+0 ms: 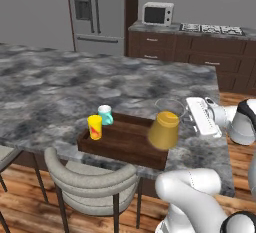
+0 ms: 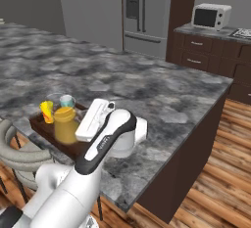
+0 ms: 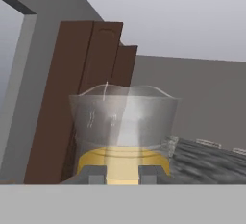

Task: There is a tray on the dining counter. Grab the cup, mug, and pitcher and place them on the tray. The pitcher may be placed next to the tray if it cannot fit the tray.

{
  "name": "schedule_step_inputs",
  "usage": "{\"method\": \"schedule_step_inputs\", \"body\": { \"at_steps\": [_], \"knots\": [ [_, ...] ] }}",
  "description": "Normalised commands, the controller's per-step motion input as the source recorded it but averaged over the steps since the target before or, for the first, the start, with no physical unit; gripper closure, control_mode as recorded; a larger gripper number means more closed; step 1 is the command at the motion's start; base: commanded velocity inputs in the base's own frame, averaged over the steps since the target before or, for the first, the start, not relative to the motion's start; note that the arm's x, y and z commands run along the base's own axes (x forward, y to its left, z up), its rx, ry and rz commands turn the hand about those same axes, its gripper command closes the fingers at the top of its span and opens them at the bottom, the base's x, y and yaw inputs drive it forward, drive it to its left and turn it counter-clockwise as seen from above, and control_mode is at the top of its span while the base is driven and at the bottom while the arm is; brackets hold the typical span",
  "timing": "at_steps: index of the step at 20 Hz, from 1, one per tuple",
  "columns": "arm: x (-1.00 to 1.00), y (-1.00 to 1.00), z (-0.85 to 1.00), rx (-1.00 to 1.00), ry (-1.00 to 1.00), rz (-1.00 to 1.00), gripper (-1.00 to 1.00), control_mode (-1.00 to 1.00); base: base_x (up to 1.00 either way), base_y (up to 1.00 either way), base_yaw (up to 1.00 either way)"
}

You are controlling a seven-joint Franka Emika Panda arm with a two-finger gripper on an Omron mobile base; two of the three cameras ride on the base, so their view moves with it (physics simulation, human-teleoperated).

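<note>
The pitcher (image 1: 164,129), mustard-gold below with a clear glass top, hangs slightly tilted over the right end of the dark wooden tray (image 1: 125,142) on the dining counter (image 1: 60,87). My gripper (image 1: 184,117) reaches in from the right and is shut on it. In the hand view the pitcher (image 3: 122,122) sits right in front of my gripper (image 3: 123,175), between the dark fingertips (image 3: 96,174). The yellow cup (image 1: 95,127) and the teal mug (image 1: 105,114) stand upright at the tray's left end. From the right base view, the pitcher (image 2: 65,123) stands beside the cup (image 2: 47,110) and mug (image 2: 67,101).
A grey padded chair (image 1: 90,177) is tucked under the counter's near edge, just below the tray. The counter ends a little to the right of the tray, over wooden floor (image 1: 235,172). A fridge (image 1: 97,12) and a microwave (image 1: 158,13) stand far behind.
</note>
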Motion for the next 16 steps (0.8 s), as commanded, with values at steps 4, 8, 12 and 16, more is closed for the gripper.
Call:
{"method": "schedule_step_inputs", "body": {
  "at_steps": [4,8,12,16],
  "knots": [
    [0.23,0.03,-0.28,0.06,0.02,0.0,1.0,-1.0,0.0,0.0,0.0],
    [0.23,0.03,-0.21,0.0,0.02,0.0,1.0,-1.0,0.0,0.0,0.0],
    [0.34,0.06,-0.15,0.0,0.01,0.0,1.0,-1.0,0.0,0.0,0.0],
    [0.38,0.07,-0.16,0.0,0.02,0.0,1.0,-1.0,0.0,0.0,0.0]
  ]
}}
